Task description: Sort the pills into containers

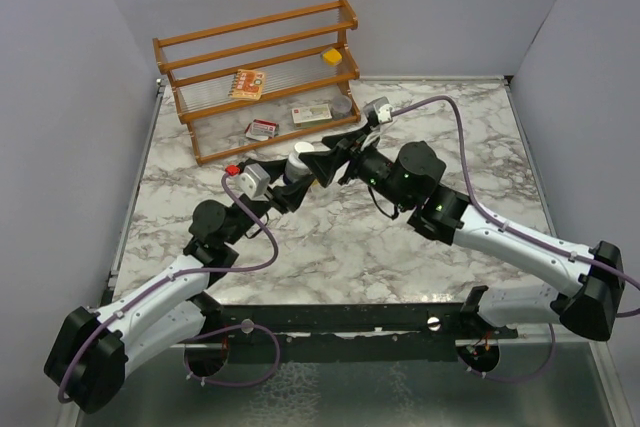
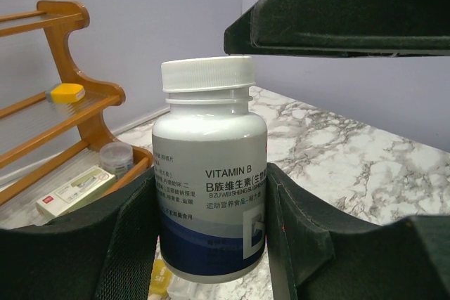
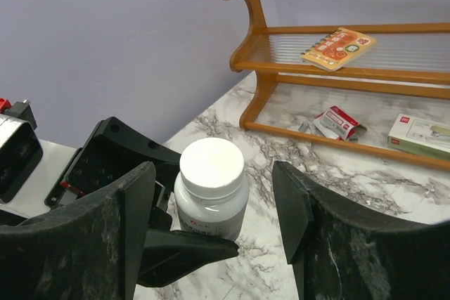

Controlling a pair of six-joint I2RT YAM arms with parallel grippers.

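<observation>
Clamped with the left tool (image 2: 211, 205) on the bottle (image 2: 209, 149). Pressed in from both sides against the lower grey body, under the VITAMIN B print, leaving the white cap (image 2: 207, 74) free above the fingers (image 2: 84, 244). Held upright over the marble surface (image 3: 394, 194), between the two tools; lifted well clear of it.

Spread apart at the right tool (image 3: 212, 180), facing the bottle from the side opposite the left tool. One finger (image 3: 91, 237) to each side of the cap, with a gap either way, touching nothing. In the left wrist view, just one dark finger of it overhead, above the cap and off to the right.

Ahead of the right tool, well past the bottle: a wooden rack (image 3: 253, 54) against the wall.
- On its middle shelf, up and to the right of the tool: an orange booklet (image 3: 341, 47), lying flat.
- On its lowest level, further right: a red-and-white packet (image 3: 337, 123) and, apart from it, a white box (image 3: 422, 131).

To the left of the left tool, the same rack end-on.
- Just beside the white box on the lowest level: a round tin (image 2: 116, 156).
- One shelf up: a yellow cube (image 2: 67, 93).
</observation>
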